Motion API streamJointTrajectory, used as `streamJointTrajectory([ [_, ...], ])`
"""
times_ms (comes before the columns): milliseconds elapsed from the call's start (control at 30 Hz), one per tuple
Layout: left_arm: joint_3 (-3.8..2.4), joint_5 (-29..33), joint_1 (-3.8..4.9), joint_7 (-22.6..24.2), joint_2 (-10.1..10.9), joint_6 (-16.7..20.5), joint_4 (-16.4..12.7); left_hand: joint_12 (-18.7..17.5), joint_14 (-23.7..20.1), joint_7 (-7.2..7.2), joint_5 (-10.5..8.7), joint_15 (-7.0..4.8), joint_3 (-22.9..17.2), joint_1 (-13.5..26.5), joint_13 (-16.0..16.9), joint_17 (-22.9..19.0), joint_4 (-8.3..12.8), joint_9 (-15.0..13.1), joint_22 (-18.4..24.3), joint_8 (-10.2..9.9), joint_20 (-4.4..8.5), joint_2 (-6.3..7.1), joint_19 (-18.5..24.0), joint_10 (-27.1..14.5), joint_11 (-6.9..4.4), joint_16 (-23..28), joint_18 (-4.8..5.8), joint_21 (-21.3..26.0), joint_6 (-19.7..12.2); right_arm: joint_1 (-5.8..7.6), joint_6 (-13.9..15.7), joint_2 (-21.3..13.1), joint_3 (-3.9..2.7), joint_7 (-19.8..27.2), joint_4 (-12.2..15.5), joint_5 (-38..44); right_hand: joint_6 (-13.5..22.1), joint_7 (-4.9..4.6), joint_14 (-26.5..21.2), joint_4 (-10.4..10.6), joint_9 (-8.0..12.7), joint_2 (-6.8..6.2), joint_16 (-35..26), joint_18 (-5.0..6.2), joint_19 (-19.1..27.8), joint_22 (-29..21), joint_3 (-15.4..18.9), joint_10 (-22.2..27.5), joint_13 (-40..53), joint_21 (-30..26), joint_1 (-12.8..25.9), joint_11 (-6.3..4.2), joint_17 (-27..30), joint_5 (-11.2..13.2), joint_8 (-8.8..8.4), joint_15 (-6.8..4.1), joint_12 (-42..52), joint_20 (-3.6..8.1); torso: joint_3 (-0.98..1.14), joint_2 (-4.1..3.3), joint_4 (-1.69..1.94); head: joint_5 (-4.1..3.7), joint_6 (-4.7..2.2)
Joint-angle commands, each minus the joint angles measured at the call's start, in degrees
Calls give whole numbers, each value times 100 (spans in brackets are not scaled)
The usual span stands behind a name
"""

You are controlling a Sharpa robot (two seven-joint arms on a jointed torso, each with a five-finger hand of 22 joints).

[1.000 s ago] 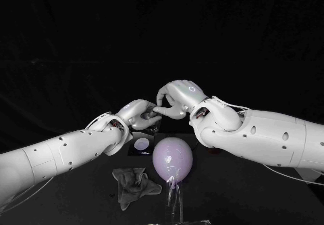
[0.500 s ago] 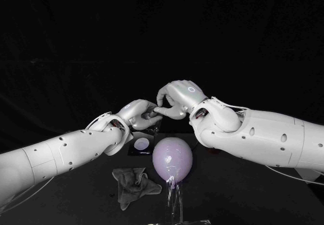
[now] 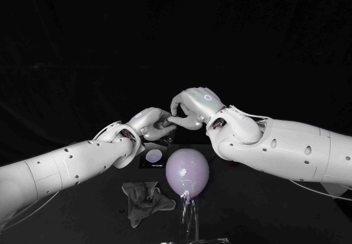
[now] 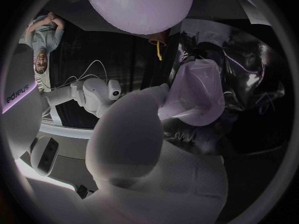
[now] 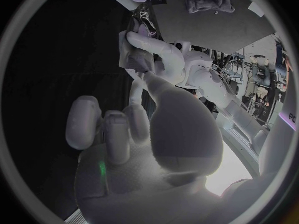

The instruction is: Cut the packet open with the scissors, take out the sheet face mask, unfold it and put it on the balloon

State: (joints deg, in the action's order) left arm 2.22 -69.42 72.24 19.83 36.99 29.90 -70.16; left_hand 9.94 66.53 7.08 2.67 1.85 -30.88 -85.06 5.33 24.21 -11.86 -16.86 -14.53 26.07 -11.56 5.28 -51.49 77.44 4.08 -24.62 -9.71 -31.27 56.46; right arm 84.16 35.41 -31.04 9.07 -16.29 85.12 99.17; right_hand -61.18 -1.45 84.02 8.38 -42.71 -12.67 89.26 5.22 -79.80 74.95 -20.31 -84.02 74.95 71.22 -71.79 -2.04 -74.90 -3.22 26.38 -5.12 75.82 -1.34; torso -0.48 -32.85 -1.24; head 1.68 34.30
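My left hand [image 3: 150, 123] grips a dark shiny packet [image 4: 249, 79] above the table. A pale translucent sheet face mask [image 4: 196, 94] sticks out of the packet's mouth. My right hand [image 3: 194, 108] meets the left one from the right, its thumb and a finger pinched together on the pale sheet [image 5: 134, 51] by the left hand's fingers [image 5: 174, 59]. The other right fingers [image 5: 99, 129] are curled in. The lilac balloon [image 3: 187, 172] stands upright on a clear stem [image 3: 189, 218] just below and nearer than both hands, also seen as balloon [image 4: 140, 5].
A crumpled grey cloth [image 3: 145, 199] lies on the black table left of the balloon. A dark square with a white disc [image 3: 153, 156] sits behind it, under my left wrist. The right forearm [image 3: 293, 150] spans the table's right side.
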Motion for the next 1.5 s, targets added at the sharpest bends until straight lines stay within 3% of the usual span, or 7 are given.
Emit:
streamJointTrajectory([
  [33,-10,-7,14,1,-14,35,-9,17,-2,3,18,-27,29,-43,9,9,3,-470,-5,17,32,-7,-13,84,-63,-24,-59,-28,20,-5,-76,-18,1,23,16,123,47,3,583,-2,-10,0,41,-89,-22,183,34,-231,544,34,-42,-54,-1437,34,38,-48,45,27,1,-1,-2,3,6],
  [1500,-11,12,14,-18,-25,-22,11,31,-21,7,18,-29,7,-62,14,33,9,-507,-39,32,43,-37,12,82,-62,-60,-57,-80,6,-31,-283,-124,29,139,-11,347,231,-48,554,33,-99,-84,-22,-71,47,126,164,-141,414,-85,-152,-15,-1303,39,69,-24,-190,21,-2,0,-2,-29,32],
])
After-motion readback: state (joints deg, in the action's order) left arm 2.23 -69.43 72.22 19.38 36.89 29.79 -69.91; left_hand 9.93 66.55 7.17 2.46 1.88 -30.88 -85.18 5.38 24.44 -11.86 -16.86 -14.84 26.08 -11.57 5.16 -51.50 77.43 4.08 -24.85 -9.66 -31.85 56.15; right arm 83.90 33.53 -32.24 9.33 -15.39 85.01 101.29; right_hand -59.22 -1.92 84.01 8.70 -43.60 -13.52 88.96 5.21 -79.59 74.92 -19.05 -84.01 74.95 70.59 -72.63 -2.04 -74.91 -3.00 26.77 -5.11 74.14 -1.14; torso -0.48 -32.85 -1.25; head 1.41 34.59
